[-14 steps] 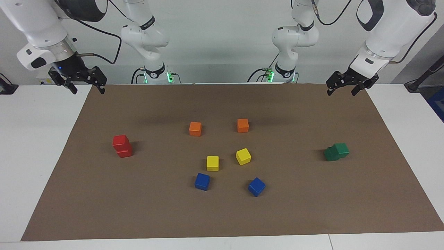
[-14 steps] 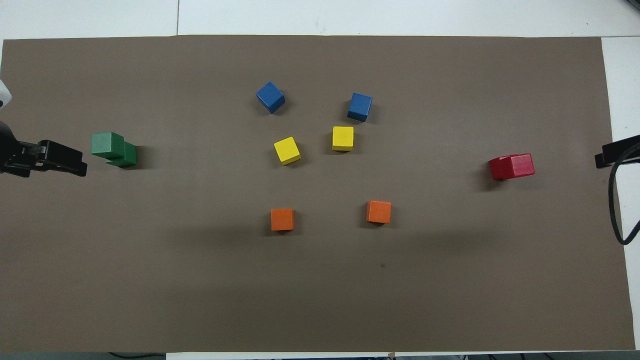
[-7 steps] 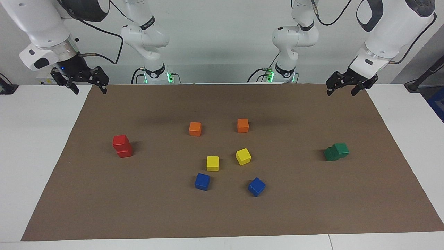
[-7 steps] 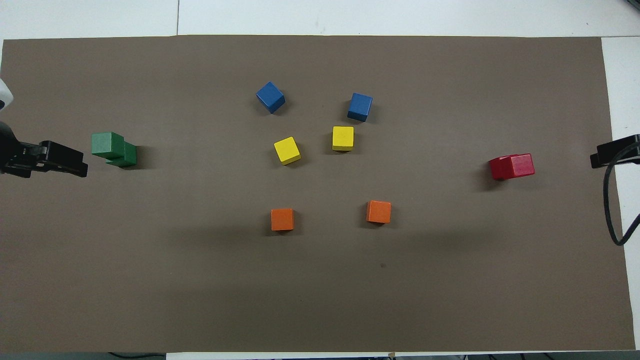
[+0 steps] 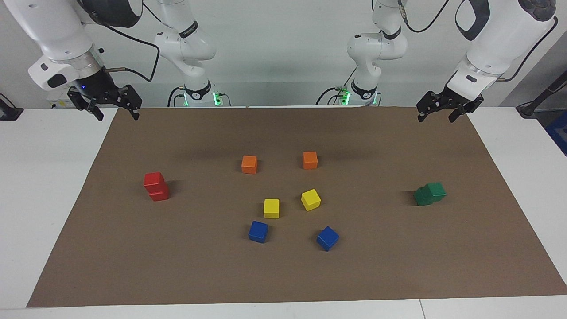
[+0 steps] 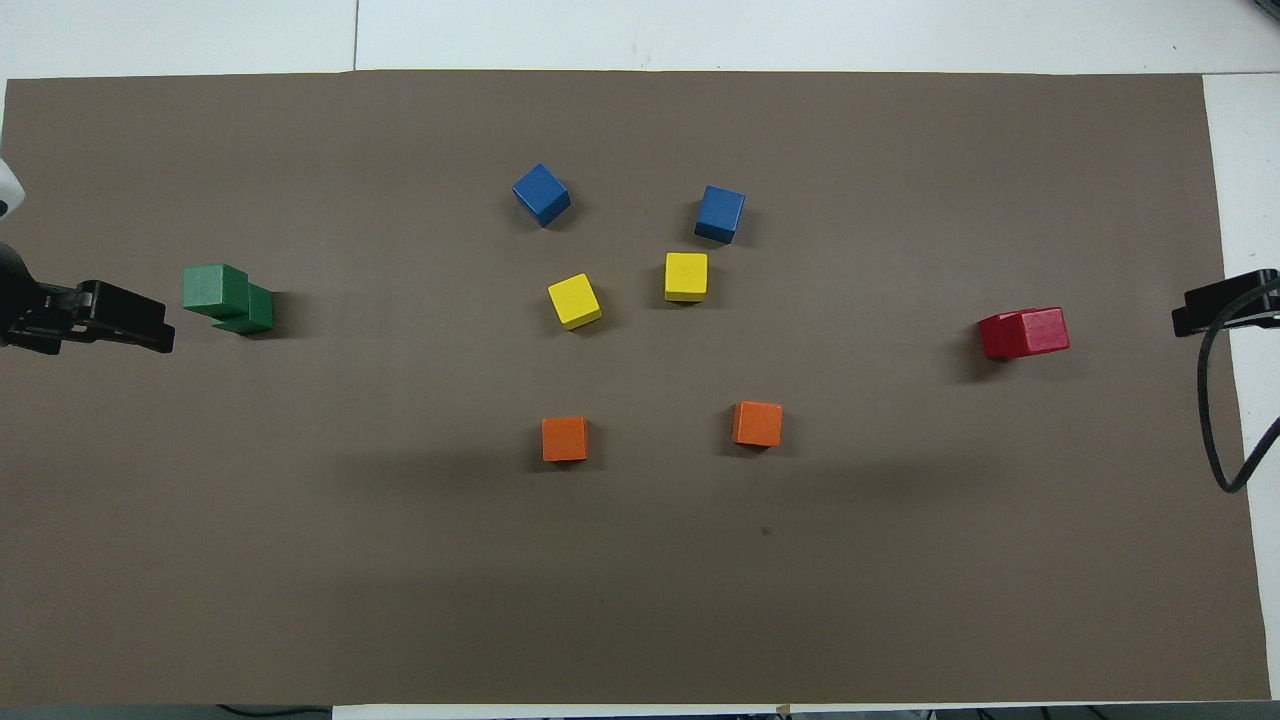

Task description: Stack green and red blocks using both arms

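The two red blocks [image 5: 156, 186] stand one on the other on the brown mat [image 5: 283, 274], toward the right arm's end of the table. The right gripper [image 5: 116, 110] hangs in the air over the mat's edge at that end, well apart from the red stack, with its fingers spread wide and nothing between them. The upper red block sits a little shifted and turned on the lower one.

The two green blocks [image 5: 429, 193] are stacked toward the left arm's end of the table. The left gripper [image 5: 436, 114] hangs over the mat's edge at that end, also well apart from its stack, fingers wide and holding nothing. The upper green block is pushed clearly to one side, so it covers only part of the lower one.

Between the two stacks lie two orange cubes [image 5: 249, 164], nearest to the robots, then two yellow cubes [image 5: 271, 208], then two blue cubes [image 5: 258, 231], all single and apart.
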